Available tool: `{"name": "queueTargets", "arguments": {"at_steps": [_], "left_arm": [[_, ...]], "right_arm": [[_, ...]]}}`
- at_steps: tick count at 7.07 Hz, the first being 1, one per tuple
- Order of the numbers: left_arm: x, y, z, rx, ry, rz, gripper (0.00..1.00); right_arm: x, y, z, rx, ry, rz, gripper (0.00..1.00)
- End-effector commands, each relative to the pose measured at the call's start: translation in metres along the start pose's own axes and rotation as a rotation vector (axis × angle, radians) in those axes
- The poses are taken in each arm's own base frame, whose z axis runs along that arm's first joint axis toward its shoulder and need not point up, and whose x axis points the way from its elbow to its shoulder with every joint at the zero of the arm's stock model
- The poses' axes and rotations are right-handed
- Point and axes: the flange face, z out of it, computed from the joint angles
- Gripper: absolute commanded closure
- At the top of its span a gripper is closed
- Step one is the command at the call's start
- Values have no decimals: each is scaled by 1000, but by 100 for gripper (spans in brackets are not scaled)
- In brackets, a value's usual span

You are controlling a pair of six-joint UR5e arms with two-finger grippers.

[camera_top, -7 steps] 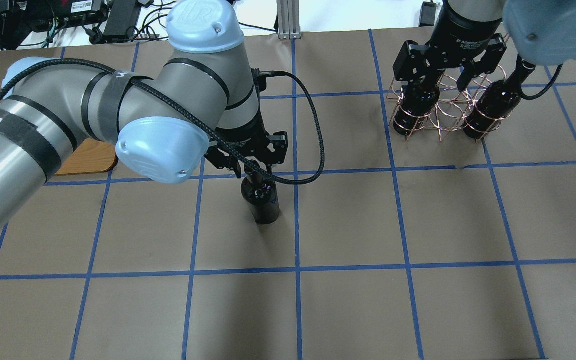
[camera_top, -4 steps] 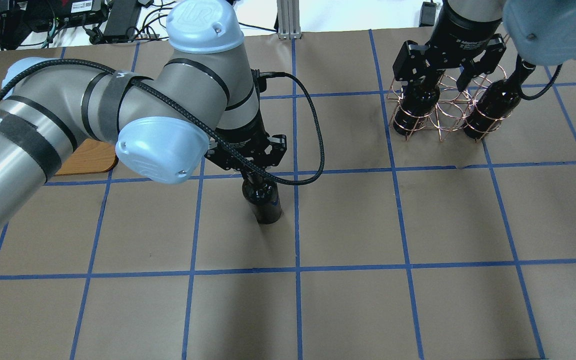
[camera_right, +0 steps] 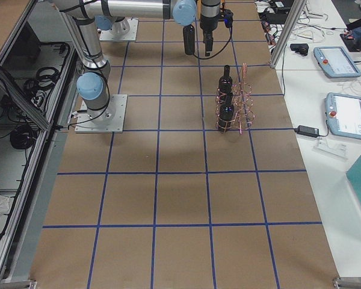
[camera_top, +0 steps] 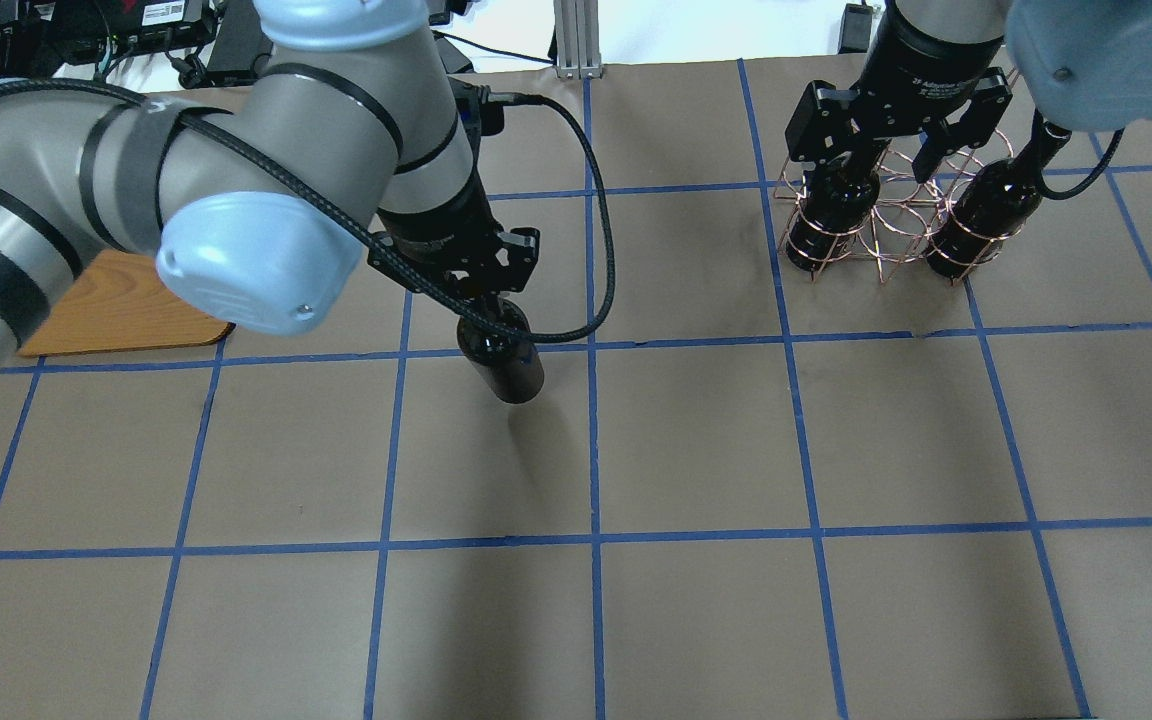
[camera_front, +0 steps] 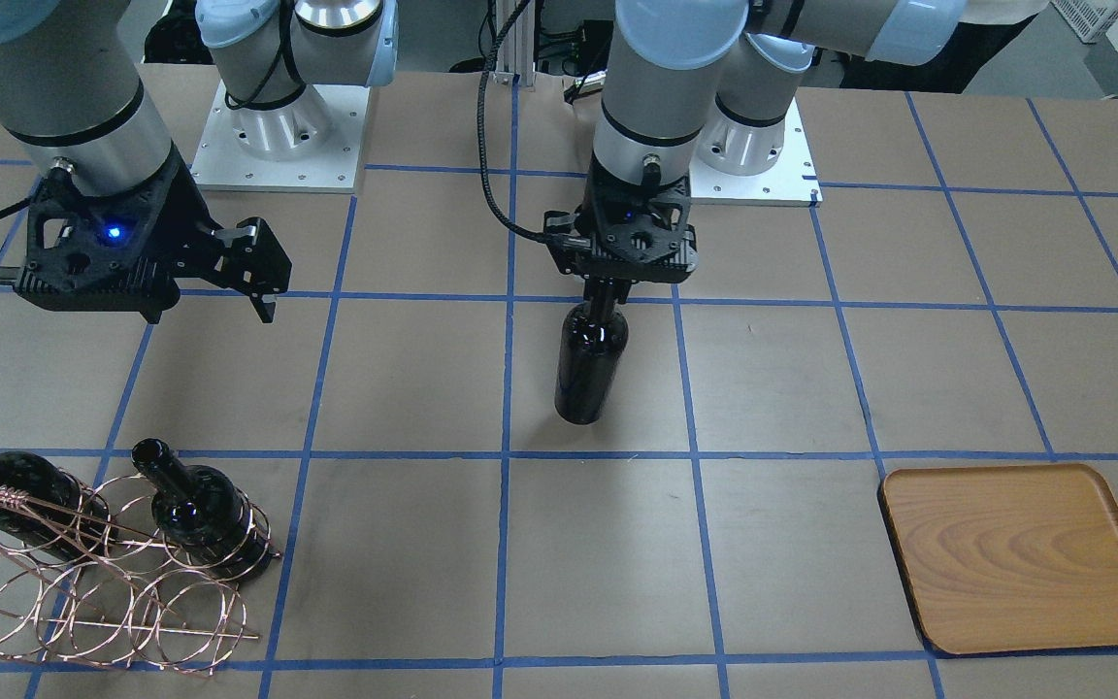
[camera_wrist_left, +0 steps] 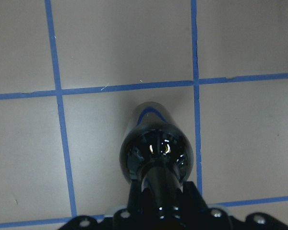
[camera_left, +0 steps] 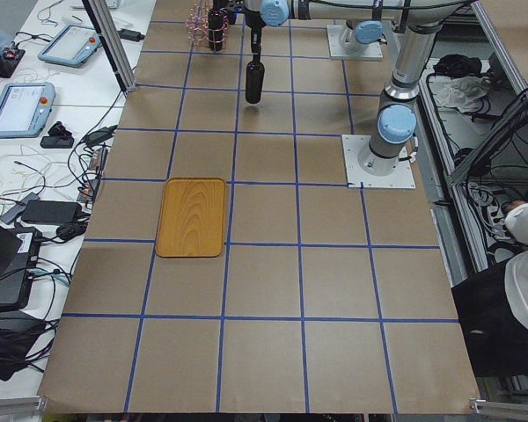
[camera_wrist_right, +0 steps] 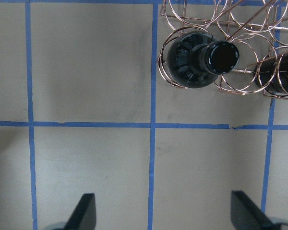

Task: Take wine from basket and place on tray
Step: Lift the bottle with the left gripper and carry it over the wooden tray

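Observation:
My left gripper (camera_front: pixel 608 289) is shut on the neck of a near-black wine bottle (camera_front: pixel 590 364), which hangs upright just above the table's middle. They also show in the overhead view, gripper (camera_top: pixel 489 300) and bottle (camera_top: pixel 506 362), and in the left wrist view (camera_wrist_left: pixel 156 153). The wooden tray (camera_front: pixel 1020 555) lies empty; in the overhead view (camera_top: pixel 121 315) it is to the left of the held bottle. The copper wire basket (camera_top: pixel 891 215) holds two more bottles (camera_top: pixel 831 215) (camera_top: pixel 981 220). My right gripper (camera_top: pixel 881 150) is open and empty above the basket; its view shows one bottle's mouth (camera_wrist_right: pixel 221 56).
The table is brown paper with a blue tape grid. The two arm bases (camera_front: pixel 278 136) stand at the robot's edge. Tablets and cables (camera_left: pixel 26 105) lie on side benches off the table.
My left gripper has carried the bottle up and to the left in the overhead view, toward the tray. The right arm and the basket have not moved.

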Motion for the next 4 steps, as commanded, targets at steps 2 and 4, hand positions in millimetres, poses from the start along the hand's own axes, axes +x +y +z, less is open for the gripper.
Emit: {"name": "queueTargets", "arguments": {"at_steps": [2,4], "left_arm": [[-124,-49,-53,3,8,11,95],[-260,-73,-71,23,16,7,95]], "right_arm": [[1,-1,-1,6,6,0,0],[0,-1,-1,8,3,-3,0]]}}
